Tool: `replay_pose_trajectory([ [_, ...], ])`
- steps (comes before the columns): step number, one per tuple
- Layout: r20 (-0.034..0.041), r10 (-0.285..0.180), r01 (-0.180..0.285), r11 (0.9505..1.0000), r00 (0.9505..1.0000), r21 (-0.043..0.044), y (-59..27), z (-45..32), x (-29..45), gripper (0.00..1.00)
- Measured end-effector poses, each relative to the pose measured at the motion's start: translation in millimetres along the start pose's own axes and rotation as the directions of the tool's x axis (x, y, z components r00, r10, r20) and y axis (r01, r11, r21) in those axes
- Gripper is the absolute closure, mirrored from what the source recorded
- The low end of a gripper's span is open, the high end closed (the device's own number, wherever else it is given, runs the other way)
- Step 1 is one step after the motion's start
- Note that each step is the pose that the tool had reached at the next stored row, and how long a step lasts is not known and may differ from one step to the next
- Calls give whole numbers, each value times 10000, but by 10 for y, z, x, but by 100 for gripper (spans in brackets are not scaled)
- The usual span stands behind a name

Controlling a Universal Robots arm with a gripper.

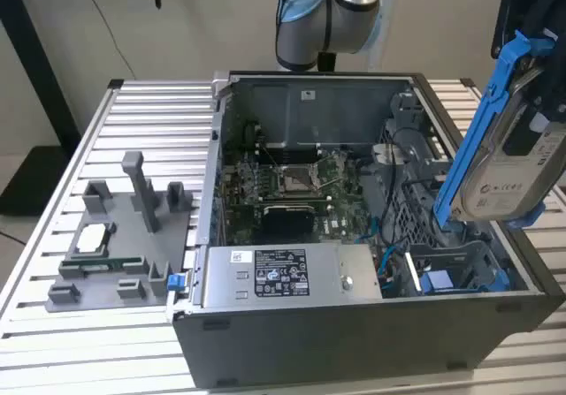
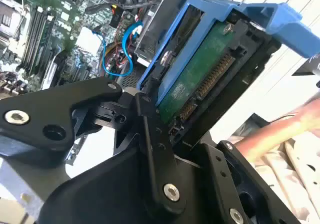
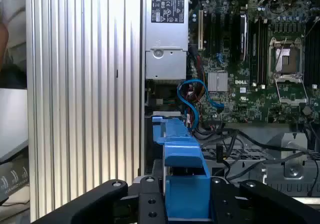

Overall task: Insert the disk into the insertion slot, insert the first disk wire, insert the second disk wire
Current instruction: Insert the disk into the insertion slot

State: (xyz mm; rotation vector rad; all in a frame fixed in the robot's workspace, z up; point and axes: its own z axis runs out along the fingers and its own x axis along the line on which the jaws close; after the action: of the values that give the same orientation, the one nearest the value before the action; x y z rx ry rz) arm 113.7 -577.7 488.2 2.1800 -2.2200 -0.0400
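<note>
The disk (image 1: 517, 161), a silver-grey drive with a white label in a bright blue carrier (image 1: 482, 121), hangs tilted over the case's corner at the exterior view's right. My gripper (image 3: 186, 196) is shut on it, its black fingers (image 2: 150, 129) clamping the carrier's end. The second wrist view shows the disk's green circuit board and connector (image 2: 200, 78). Below the disk, the insertion slot (image 1: 464, 258), a grey sheet-metal bay with perforated walls, stands open inside the dark case. Blue wires (image 3: 192, 96) lie loose in the case beside the bay.
The open dark grey case (image 1: 354, 342) holds a motherboard (image 1: 292, 183) and a silver labelled power-supply box (image 1: 283, 276). A grey fixture with small parts (image 1: 124, 236) sits on the slatted aluminium table (image 1: 150, 121) at the exterior view's left. A blurred pinkish shape (image 2: 280, 129) lies beyond the disk.
</note>
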Motion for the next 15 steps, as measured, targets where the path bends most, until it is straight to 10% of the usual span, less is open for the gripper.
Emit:
replay_pose_trajectory([
  [15, -1, 0, 0, 10000, 10000, 0, -2, 60, 0, 100],
])
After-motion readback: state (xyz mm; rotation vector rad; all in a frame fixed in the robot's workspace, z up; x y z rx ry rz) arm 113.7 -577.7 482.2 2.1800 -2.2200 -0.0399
